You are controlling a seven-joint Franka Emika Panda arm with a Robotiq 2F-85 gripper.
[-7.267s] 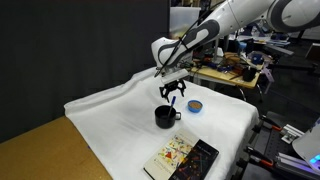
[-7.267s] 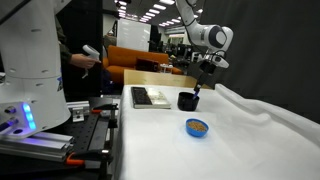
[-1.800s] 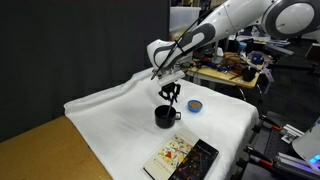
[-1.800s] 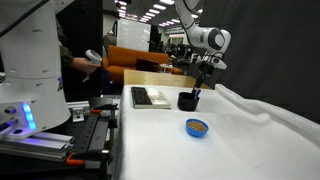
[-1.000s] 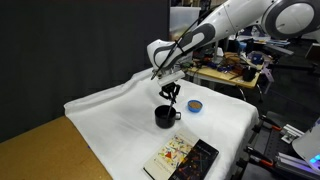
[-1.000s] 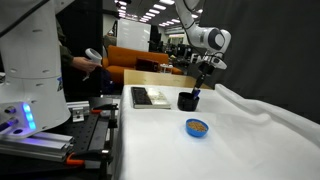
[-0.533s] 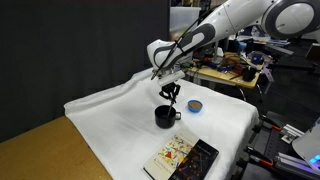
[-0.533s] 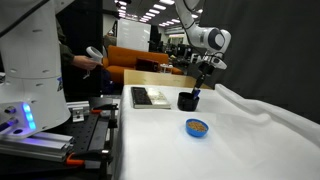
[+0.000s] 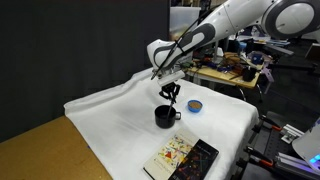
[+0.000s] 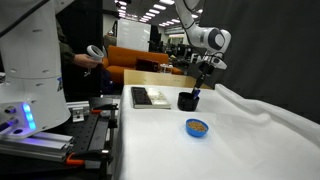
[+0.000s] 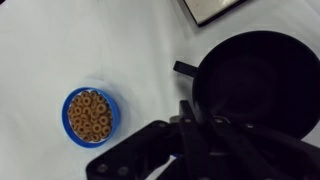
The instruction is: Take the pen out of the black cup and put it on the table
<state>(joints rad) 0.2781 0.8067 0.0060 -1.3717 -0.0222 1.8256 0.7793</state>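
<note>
Arm (image 9: 205, 35) reaching fwd & down; end effector (image 9: 171, 97) vertical, jaws partly open.

Even overhead brightness, dark backdrop, soft shadows, blurry wrist view.

In the wrist view my gripper (image 11: 198, 125) is a dark blur low in the picture. It covers part of the rim of the black cup (image 11: 262, 75), which also runs off the right edge. The cup's inside is plain black, so I can't pick out the pen there. In both exterior views the pen is visible, its tip down in the cup. The book (image 11: 210, 8) is clipped by the top edge.
</note>
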